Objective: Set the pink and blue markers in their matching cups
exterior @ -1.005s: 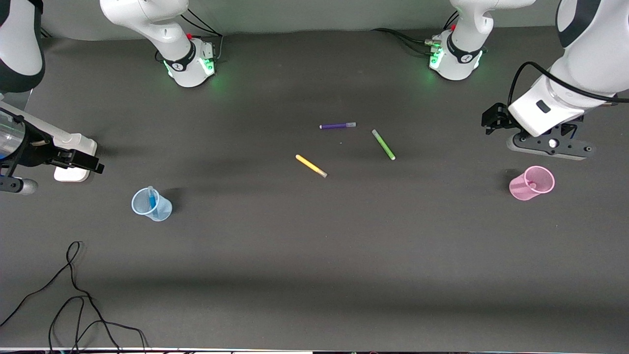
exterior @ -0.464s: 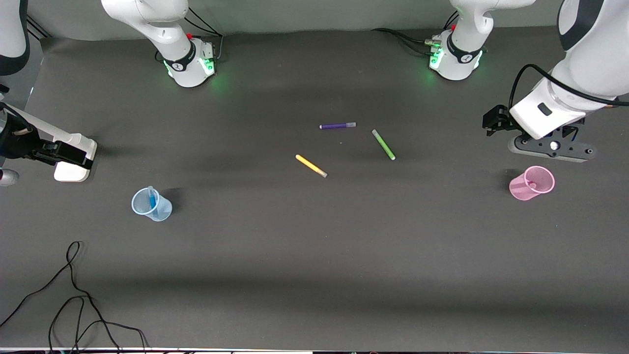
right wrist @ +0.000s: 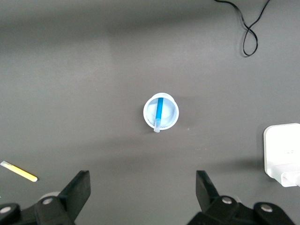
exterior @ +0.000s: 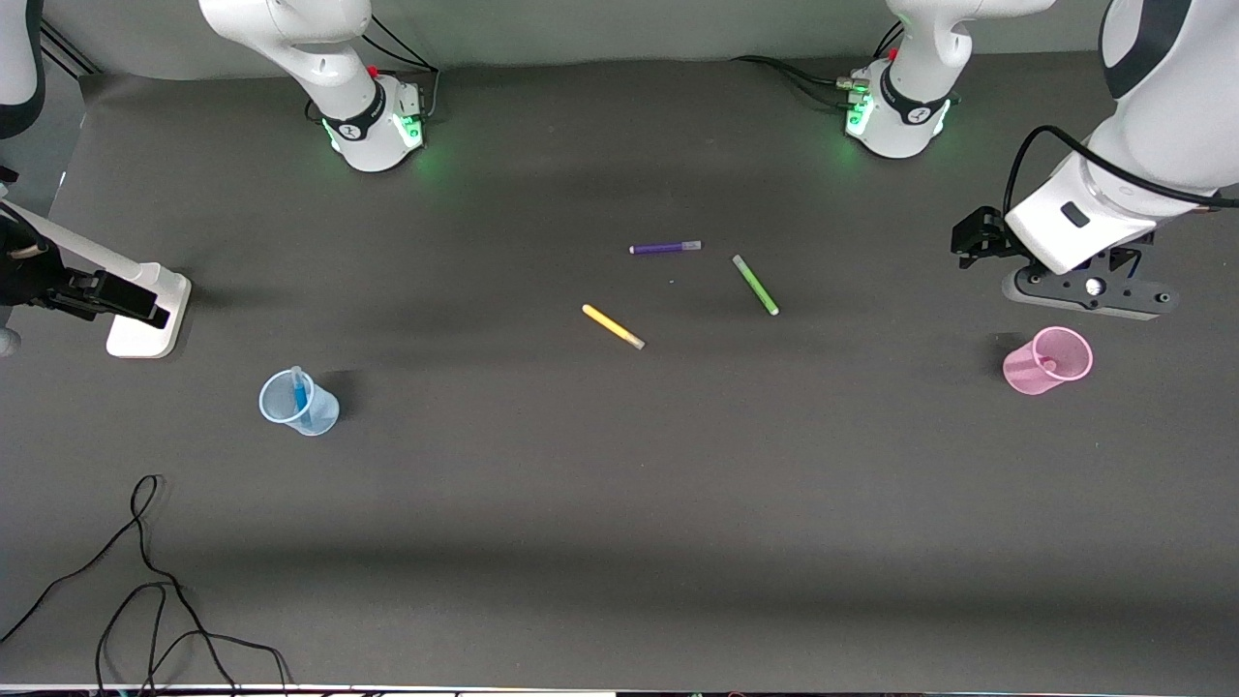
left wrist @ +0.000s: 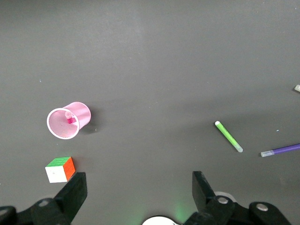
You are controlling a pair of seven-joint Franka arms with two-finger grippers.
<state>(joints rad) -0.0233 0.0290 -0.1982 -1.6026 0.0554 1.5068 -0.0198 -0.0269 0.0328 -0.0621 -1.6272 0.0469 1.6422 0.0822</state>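
The blue marker [exterior: 299,392] is seen standing in the blue cup [exterior: 296,404], lower left of the front frame; the pink marker [exterior: 1046,362] sits in the pink cup [exterior: 1045,361], right edge. The left gripper [left wrist: 136,197] and right gripper [right wrist: 143,194] are held wide open, empty, above the table [exterior: 619,503].

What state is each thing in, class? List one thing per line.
blue marker: standing in the blue cup
pink marker: inside the pink cup
yellow pen: lying loose
green pen: lying loose
purple pen: lying loose
left tool: open, empty
right tool: open, empty
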